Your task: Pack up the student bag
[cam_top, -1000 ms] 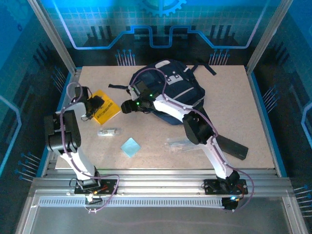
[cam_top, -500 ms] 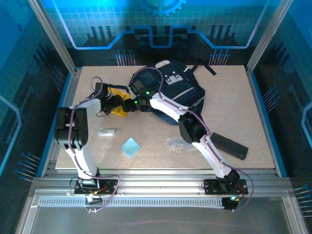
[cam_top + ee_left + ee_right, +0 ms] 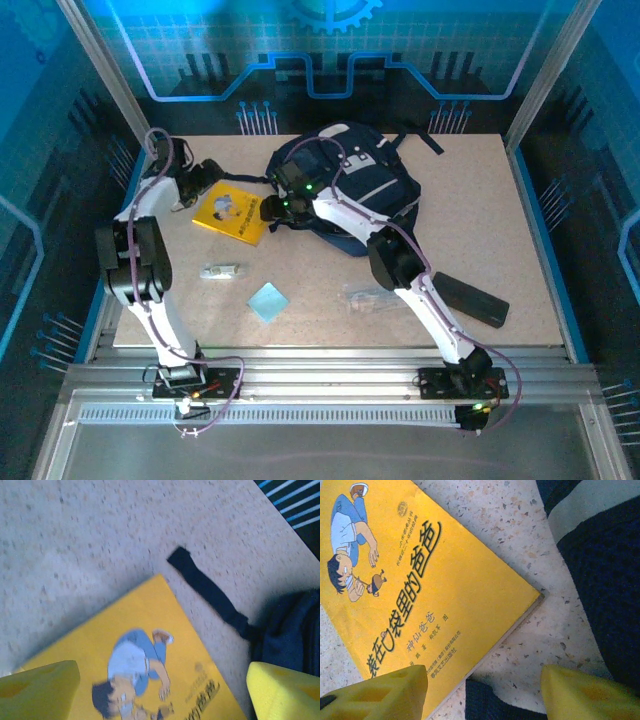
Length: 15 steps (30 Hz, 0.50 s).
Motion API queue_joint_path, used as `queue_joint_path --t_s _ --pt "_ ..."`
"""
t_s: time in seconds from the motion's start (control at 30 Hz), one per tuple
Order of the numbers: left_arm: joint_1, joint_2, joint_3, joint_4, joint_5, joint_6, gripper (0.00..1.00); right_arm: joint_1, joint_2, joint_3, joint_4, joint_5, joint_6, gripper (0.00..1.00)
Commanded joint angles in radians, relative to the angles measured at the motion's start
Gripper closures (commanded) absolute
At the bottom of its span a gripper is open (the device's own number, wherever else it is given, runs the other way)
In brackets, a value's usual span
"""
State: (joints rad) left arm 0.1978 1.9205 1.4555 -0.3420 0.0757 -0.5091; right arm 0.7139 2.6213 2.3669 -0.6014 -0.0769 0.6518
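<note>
Right now you have the student bag [image 3: 355, 180] lying at the far middle of the table [image 3: 500, 230], with a black strap [image 3: 207, 592] running off it towards the yellow book [image 3: 232, 212]; the book lies flat just left of the bag. Your left gripper [image 3: 207, 173] hangs over the book's far left edge, its yellow fingers [image 3: 40, 690] spread wide with nothing between them; your right gripper [image 3: 268, 208] sits low at the book's right corner, beside the bag, jaws likewise apart and clasping nothing.
</note>
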Motion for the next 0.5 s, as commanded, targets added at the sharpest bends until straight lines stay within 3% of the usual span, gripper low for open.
queue_joint_path --t_s 0.0,0.2,0.47 --pt "0.005 0.119 0.086 -0.135 0.017 0.078 0.12 -0.013 0.049 0.037 0.032 0.053 0.026 0.38" --pt "0.004 0.229 0.140 -0.178 0.071 0.105 0.14 -0.019 0.098 0.127 -0.037 0.097 0.013 0.39" --pt "-0.041 0.344 0.262 -0.331 0.050 0.223 0.18 -0.035 0.034 0.069 -0.056 0.158 -0.057 0.31"
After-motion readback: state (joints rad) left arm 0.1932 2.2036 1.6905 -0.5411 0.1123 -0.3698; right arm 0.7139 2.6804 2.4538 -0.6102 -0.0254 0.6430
